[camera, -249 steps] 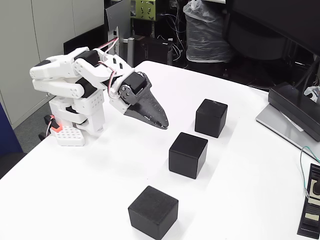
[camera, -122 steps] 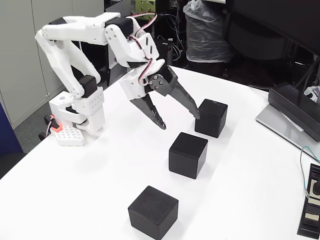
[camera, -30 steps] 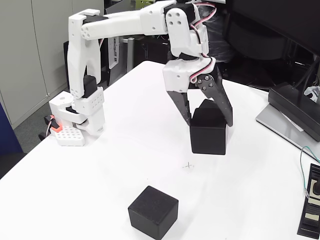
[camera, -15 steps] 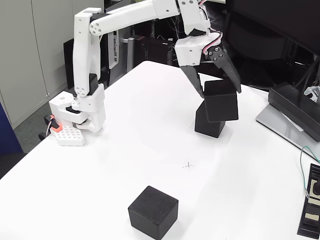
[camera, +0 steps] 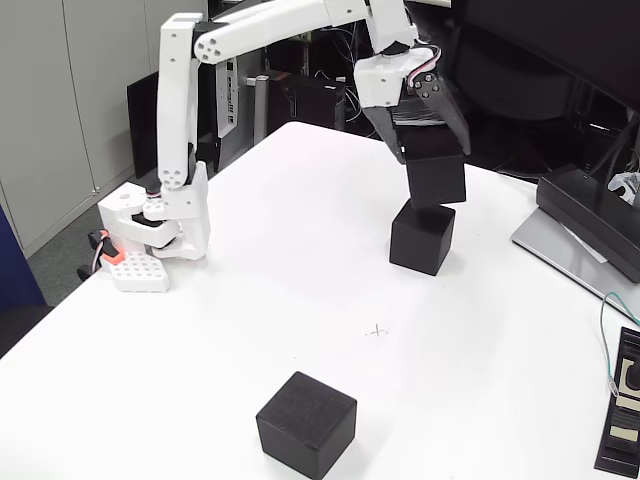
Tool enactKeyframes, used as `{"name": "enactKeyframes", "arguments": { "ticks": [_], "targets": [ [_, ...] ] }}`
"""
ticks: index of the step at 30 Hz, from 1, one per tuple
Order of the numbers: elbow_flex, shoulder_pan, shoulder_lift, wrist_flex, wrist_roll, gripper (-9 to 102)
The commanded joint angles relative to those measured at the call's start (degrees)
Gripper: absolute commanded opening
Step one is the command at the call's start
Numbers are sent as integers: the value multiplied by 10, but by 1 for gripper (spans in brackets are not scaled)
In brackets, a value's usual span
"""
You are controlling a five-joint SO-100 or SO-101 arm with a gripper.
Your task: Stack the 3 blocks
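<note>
In the fixed view a matte black block (camera: 437,176) hangs in the air, with my gripper (camera: 432,153) shut on its upper part. It hovers just above a second black block (camera: 421,236) that sits on the white table (camera: 250,300); whether the two touch I cannot tell. A third black block (camera: 306,424) rests alone near the table's front edge. The white arm reaches over from its base (camera: 160,225) at the left.
A flat black device on a grey base (camera: 588,218) lies at the table's right edge. A small black box with a cable (camera: 622,415) sits at the lower right. A small cross mark (camera: 377,331) is on the table's middle.
The gripper has lifted the held block higher and brought it over the far block. The block still hangs slightly tilted. The front block has not moved.
</note>
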Motion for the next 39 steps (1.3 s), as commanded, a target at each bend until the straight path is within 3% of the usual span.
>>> {"name": "enactKeyframes", "arguments": {
  "ticks": [1,39],
  "targets": [
    [13,-9,3,-3,12,-1],
    [31,-11,-69,-33,14,-1]
  ]
}}
